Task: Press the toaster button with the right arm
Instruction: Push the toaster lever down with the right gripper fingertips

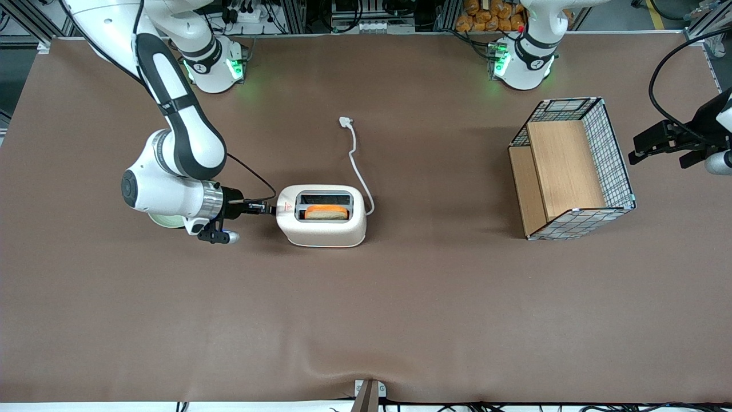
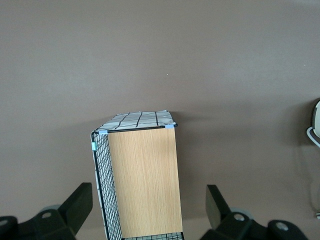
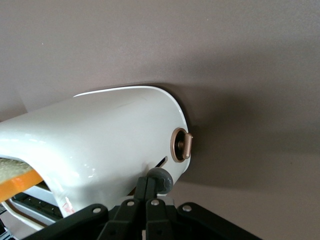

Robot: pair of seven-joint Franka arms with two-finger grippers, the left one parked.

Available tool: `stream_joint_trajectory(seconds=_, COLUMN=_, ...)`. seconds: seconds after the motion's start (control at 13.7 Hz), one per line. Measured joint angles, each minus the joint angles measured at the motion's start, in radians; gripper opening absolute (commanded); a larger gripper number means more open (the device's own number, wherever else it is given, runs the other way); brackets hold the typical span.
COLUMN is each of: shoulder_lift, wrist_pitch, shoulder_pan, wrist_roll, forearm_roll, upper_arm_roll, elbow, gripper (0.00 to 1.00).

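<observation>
Front view, gripper (image 1: 269, 209) tilted steeply down, fingers (image 3: 142, 192) together at toaster button (image 3: 161, 180)

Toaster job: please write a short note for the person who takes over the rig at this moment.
End effector: shut, holding nothing, angled steeply down at the toaster's narrow end toward the working arm's end of the table, tips against the button.
Toaster: upright on the table, a bread slice in the slot nearer the front camera.
Done: approach and contact with the button.
Left: finish the press. I cannot tell whether the button is fully down; the slice shows in the slot. Then back the arm away.
</observation>
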Motion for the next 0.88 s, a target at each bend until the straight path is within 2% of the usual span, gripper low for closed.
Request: stream_joint_trajectory(seconds=0.88, shoulder_lift=0.037, wrist_pitch=0.034, shoulder_pan=0.0, wrist_roll=-0.04, forearm_roll=0.01, upper_arm_roll=-0.002, elbow=-0.002, gripper=0.0)
